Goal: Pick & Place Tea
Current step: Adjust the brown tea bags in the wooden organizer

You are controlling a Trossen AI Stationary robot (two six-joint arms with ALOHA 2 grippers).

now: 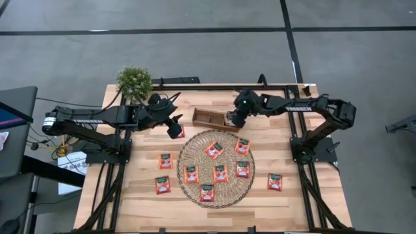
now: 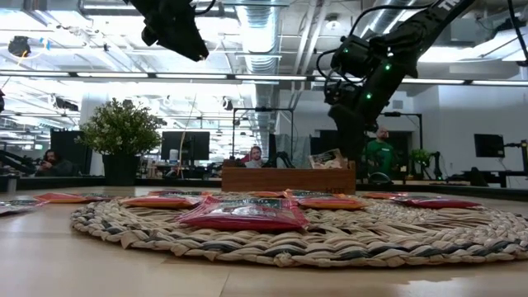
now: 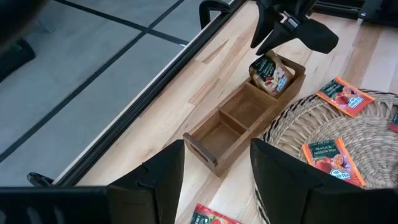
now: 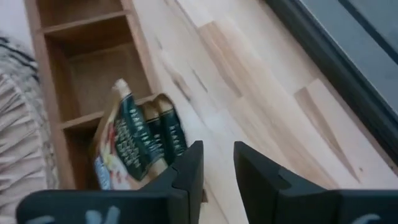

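From above, the wooden bench point(image 1: 136, 195) carried a round straw mat point(image 1: 216, 168) in the middle. Six red tea packets point(image 1: 213, 150) lay flat on the mat. Three more packets point(image 1: 162, 185) lay on the bare wood at the mat's 9 o'clock side, and one lone packet point(image 1: 275, 182) lay at its 3 o'clock side. A small brown tray point(image 1: 209, 119) sat at the mat's 12 o'clock edge. The right gripper point(image 1: 232, 119) hung over the tray's end nearest the right arm. The left gripper point(image 1: 175, 129) hung over the bench at about 10 o'clock from the mat, beside a little green plant point(image 1: 134, 80).

From bench height, the nearest red packet point(image 2: 245, 214) lay on the mat's front edge. Behind it stood the tray point(image 2: 287, 178), with a few packets point(image 2: 327, 157) sticking up from one end — right under the right gripper point(image 2: 351, 107). The left gripper point(image 2: 177, 29) hung high in the air. People sat in the room far behind.

From the left wrist, the left jaws stood wide apart with nothing between them. The tray point(image 3: 239, 121) had three boxes, and the end box held upright packets point(image 3: 269, 71).

From the right wrist, the right jaws stood a little apart and held nothing. A bundle of packets point(image 4: 134, 140) stood on edge in the tray's end box — just beside the right gripper point(image 4: 217, 171), not between its jaws.
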